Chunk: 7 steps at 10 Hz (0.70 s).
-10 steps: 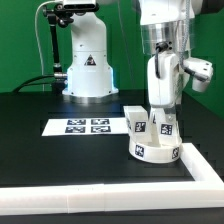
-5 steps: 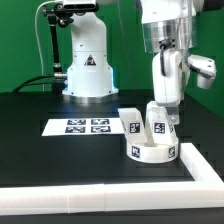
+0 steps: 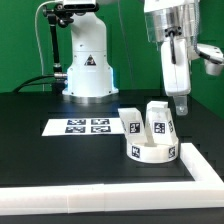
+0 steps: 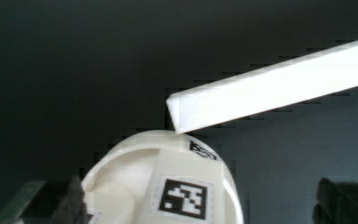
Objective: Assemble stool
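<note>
White is seen on the seat [image 3: 153,152] and legs [image 3: 160,122], tagged in black-and-white squares; the bench [image 3: 40,150] is black.

No readable words, brands or numbers anywhere. Only signs: a triangular warning label on the robot base; black-and-white square tags, patterns too small to decode. Four on marker board [image 3: 84,126] lying on worktop; on round seat [image 3: 152,152] rim; on legs [image 3: 160,124] standing on seat; one on leg [image 4: 165,184] in wrist view.
</note>
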Available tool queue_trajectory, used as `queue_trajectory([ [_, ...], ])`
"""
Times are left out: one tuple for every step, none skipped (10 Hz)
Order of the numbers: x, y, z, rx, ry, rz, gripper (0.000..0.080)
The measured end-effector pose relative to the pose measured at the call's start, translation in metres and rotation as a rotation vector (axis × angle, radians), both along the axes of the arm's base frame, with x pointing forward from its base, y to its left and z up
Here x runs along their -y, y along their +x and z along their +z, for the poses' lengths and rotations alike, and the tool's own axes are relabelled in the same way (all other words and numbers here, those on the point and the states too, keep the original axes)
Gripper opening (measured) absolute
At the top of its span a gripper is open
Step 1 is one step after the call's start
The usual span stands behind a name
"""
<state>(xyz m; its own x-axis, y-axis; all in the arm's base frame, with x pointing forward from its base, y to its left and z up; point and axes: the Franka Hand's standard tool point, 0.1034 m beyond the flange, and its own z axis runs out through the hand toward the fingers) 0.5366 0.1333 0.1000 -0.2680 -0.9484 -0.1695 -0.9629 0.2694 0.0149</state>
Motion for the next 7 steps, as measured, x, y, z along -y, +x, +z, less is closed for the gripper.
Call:
queue_trajectory([
  [0.0, 0.0, 0.0, 0.013, -0.002, 0.077, 0.0649],
  [0.0002, -0.0007, -0.0001, 0.018, -0.007, 0.147, 0.0649],
  [0.0004, -0.0014, 0.001, 0.02, -0.023, 0.293, 0.0649],
  [0.0003, -0.0008, 0.0019, 0.029, -0.032, 0.383, 0.0649],
  [0.001, -0.0008, 0.0032, 0.035, -0.043, 0.519, 0.0649],
  [0.0018, 0.0005, 0.0051, 0.046, -0.048, 0.62, 0.0649],
  [0.0015, 0.0017, 0.0067, 0.052, -0.048, 0.678, 0.0649],
])
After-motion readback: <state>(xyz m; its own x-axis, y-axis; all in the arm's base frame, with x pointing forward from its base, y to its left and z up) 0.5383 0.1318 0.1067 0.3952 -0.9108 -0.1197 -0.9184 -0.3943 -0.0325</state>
